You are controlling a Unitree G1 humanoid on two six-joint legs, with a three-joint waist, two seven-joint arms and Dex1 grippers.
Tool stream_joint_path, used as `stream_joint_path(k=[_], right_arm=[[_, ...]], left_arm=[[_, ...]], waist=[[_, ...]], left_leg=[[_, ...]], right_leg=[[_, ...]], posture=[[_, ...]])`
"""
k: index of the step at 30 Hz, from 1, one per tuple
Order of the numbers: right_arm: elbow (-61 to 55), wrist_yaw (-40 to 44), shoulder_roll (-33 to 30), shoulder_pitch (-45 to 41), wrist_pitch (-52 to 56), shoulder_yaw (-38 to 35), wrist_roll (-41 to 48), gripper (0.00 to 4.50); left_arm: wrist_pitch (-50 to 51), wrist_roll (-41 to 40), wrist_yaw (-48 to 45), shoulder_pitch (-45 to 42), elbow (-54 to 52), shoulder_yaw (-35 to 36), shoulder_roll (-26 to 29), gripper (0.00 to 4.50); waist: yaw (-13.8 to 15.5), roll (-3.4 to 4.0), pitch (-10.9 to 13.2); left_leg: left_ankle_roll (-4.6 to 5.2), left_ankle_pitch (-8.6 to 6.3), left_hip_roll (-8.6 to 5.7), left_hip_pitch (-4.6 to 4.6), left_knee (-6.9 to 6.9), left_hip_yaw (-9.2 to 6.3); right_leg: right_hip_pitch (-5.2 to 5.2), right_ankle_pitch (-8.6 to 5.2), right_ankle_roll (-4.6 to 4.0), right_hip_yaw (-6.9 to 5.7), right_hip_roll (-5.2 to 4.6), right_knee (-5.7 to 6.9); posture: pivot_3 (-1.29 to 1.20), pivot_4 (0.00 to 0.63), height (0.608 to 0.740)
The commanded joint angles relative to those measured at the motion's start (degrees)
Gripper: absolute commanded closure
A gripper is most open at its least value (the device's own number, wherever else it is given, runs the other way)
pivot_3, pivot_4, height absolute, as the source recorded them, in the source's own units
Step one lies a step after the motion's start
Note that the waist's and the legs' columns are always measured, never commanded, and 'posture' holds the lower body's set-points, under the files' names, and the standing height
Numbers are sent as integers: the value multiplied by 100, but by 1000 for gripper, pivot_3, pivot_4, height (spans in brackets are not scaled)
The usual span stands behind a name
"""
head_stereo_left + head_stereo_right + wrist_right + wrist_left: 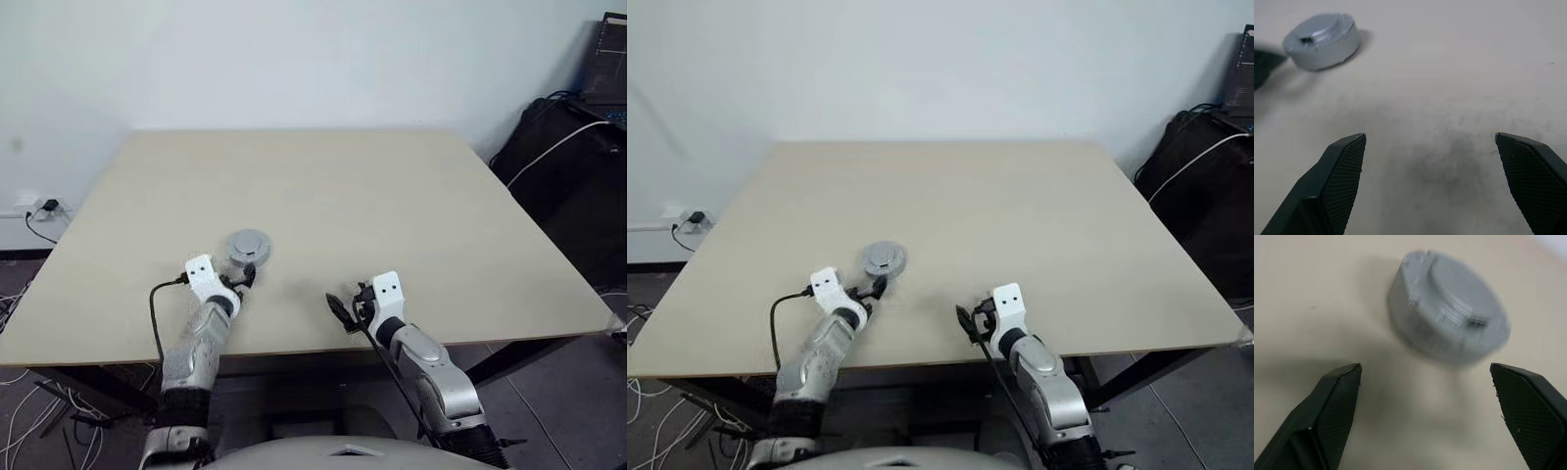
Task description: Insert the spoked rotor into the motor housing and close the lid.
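The closed motor housing (248, 249), lid (1462, 289) seated on top, rests on the desk (392, 215) just ahead of the left pincer (1425, 416), whose fingers stand spread and empty. Well to its right, the right pincer (1430, 186) hangs spread over bare desk.

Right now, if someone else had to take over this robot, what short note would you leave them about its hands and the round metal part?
Left gripper: open, empty, just short of the part.
Right gripper: open, empty, over bare beige table.
The round silver-grey metal motor housing sits on the table with its silver-grey disc lid on top, so it looks closed.
The rotor cannot be seen; presumably inside.
Left: probably nothing but checking the lid sits flush.
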Motion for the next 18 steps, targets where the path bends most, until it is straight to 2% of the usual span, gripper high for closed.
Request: stream_joint_path(k=[1, 6, 11, 18], right_arm=[[-247, -142, 78, 14, -368, -241, 11, 0], [9, -947, 258, 230, -1673, -524, -621, 0], [219, -1441, 629, 387, -2436, -889, -614, 0], [568, -1732, 752, 667, -3775, -1068, -964, 0]], left_arm=[[-627, 738, 30, 264, -464, -358, 66, 40], [-1953, 1805, 346, 868, -550, -772, -2, 40], [-2716, 2405, 599, 986, -315, -964, -129, 40], [-3231, 2594, 696, 1047, -110, -961, -278, 40]], waist=[[53, 0, 0], [123, 11, -2], [140, 18, -6], [125, 39, -10]], left_leg=[[0, 0, -1, -1, 0, 0], [3, -3, -3, -9, -1, 2], [29, -18, 6, -11, -1, 2], [42, -23, 19, -11, -1, 10]], right_leg=[[-1, 0, -1, 0, -2, 0], [-10, 0, -4, 0, -9, -2], [-13, -1, -4, -1, -11, 1], [-13, -2, -4, 1, -12, -3]], posture=[[0, 0, 740], [0, 0, 740], [0, 0, 740], [0, 0, 740]])
